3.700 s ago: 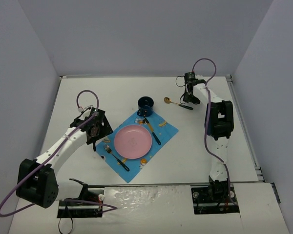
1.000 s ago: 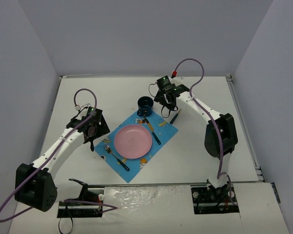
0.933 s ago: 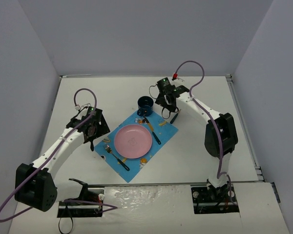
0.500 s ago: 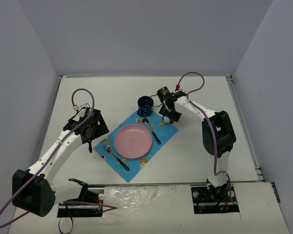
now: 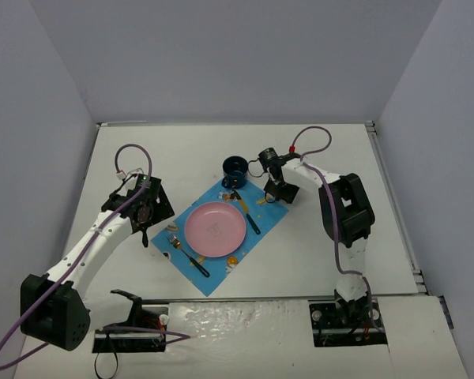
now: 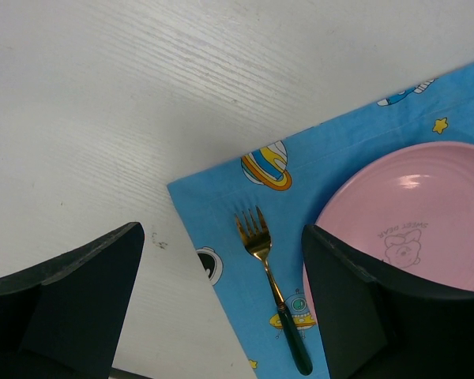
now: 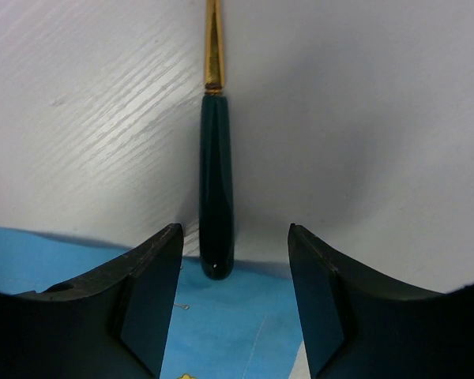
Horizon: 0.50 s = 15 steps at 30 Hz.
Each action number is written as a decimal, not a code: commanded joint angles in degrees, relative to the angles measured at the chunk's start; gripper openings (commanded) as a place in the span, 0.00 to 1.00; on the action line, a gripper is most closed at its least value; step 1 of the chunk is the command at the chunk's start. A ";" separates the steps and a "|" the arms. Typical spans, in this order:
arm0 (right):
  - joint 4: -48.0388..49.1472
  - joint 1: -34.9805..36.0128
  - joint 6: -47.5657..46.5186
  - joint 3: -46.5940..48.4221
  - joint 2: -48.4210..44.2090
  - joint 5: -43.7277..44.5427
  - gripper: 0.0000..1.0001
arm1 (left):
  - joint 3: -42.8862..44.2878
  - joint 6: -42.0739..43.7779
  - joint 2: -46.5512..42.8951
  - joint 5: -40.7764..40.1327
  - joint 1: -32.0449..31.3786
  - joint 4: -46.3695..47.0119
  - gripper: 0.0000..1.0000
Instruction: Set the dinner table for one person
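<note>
The white dinner table (image 5: 340, 237) carries a blue patterned mat (image 5: 265, 209) with a pink plate (image 5: 214, 228), a fork (image 5: 187, 254) to its left and a knife (image 5: 249, 215) to its right. A blue cup (image 5: 235, 168) stands at the mat's far corner. My right gripper (image 5: 278, 189) is open and low at the mat's right edge. In the right wrist view the spoon's dark green handle (image 7: 215, 181) lies on the table between the open fingers (image 7: 233, 276), its end at the mat's edge (image 7: 237, 332). My left gripper (image 5: 147, 225) is open and empty above the mat's left corner, over the fork (image 6: 265, 260).
Grey walls close the table in on three sides, with metal rails (image 5: 395, 205) along its edges. The arm bases and cables (image 5: 134, 324) sit at the near edge. In the left wrist view the plate (image 6: 411, 221) lies beside the right finger (image 6: 363, 308).
The spoon has turned so that its handle end is at the mat's right edge, and my right gripper has come down open over it. The left arm has drawn back slightly.
</note>
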 commanded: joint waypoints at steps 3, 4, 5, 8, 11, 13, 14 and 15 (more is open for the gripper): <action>1.08 -2.56 -0.70 -0.76 -1.27 1.35 0.50 | 2.18 0.88 0.55 -0.74 0.55 1.03 0.78; 1.33 -2.84 -0.88 -1.01 -1.08 1.23 0.49 | 2.21 0.85 0.80 -0.68 0.55 1.06 0.78; 1.57 -3.16 -1.13 -1.21 -0.83 0.93 0.48 | 2.22 0.80 1.00 -0.62 0.55 1.07 0.78; 2.68 -4.23 -2.27 -1.54 0.16 -0.11 0.35 | 2.22 0.63 1.34 -0.45 0.55 1.10 0.78; 3.28 -4.83 -3.74 -1.36 1.23 -0.98 0.15 | 2.16 0.49 1.34 -0.36 0.55 1.19 0.78; 3.45 -5.08 -4.87 -1.24 2.01 -1.87 0.00 | 2.16 0.44 1.25 -0.43 0.55 1.14 0.78; 3.45 -5.13 -5.44 -1.34 2.12 -2.03 0.00 | 2.21 0.34 1.25 -0.54 0.55 1.09 0.78; 3.45 -5.14 -5.61 -1.37 2.15 -2.07 0.00 | 2.22 0.31 1.25 -0.57 0.55 1.08 0.78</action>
